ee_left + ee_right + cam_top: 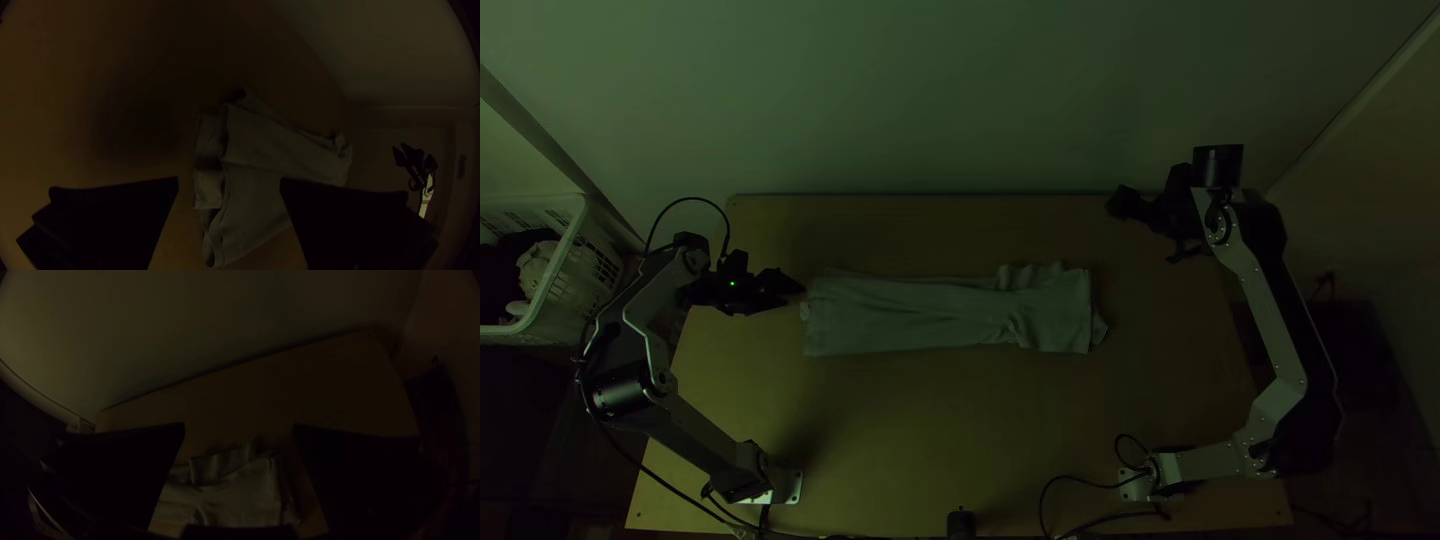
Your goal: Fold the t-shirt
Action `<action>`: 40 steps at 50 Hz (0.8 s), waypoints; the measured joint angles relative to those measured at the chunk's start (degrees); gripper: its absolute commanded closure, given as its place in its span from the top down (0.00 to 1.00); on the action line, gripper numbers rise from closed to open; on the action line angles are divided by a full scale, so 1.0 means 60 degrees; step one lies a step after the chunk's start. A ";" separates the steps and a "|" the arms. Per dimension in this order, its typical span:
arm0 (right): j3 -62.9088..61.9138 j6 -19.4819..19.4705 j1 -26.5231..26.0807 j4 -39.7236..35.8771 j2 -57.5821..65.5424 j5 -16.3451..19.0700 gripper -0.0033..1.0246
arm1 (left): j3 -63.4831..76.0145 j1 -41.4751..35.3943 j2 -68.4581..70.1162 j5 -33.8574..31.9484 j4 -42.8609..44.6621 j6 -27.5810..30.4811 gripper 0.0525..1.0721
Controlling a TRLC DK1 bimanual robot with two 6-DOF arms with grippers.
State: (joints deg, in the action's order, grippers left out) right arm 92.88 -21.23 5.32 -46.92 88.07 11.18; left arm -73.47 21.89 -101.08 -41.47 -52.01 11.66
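Grey t-shirt [910,315], long axis left to right

Top view: your left arm [692,428] runs outward from its base at lower left, bends sharply at the elbow [623,392], then rises to the wrist. Your left gripper [788,290] points inward, toward the middle. Your right arm [1272,310] goes out sideways from its base, turns at a wide elbow [1302,440] and extends up the picture. Your right gripper [1144,232] is angled inward from the dark wrist. Wrist views: you have both finger pairs spread wide, a broad gap between each, nothing gripped.
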 measured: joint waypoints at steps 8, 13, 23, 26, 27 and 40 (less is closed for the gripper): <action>0.0000 -0.0182 -0.0025 0.0033 -0.0259 0.0040 0.96 | 0.0517 -0.0007 -0.0004 -0.0200 0.0503 0.0106 0.96; 0.0000 -0.0222 -0.0044 0.0033 -0.0401 0.0040 0.96 | 0.0816 -0.0084 -0.0066 -0.0233 0.0838 0.0106 0.96; 0.0000 -0.0441 -0.0051 0.0033 -0.0707 0.0040 0.96 | 0.1180 -0.0463 -0.0244 -0.0390 0.1435 0.0015 0.96; 0.0000 -0.0470 -0.0051 0.0033 -0.0787 0.0040 0.96 | 0.1209 -0.0616 -0.0244 -0.0423 0.1610 -0.0091 0.96; 0.0000 -0.0470 -0.0051 0.0036 -0.0809 0.0040 0.96 | 0.1217 -0.0674 -0.0244 -0.0419 0.1668 -0.0127 0.96; 0.0000 -0.0688 -0.0015 0.0033 -0.1056 0.0040 0.96 | 0.1220 -0.1694 -0.0277 -0.0441 0.2495 -0.0954 0.96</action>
State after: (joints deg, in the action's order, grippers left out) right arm 92.88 -25.36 5.23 -46.72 81.73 11.42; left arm -66.15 11.73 -102.74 -44.12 -37.04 5.93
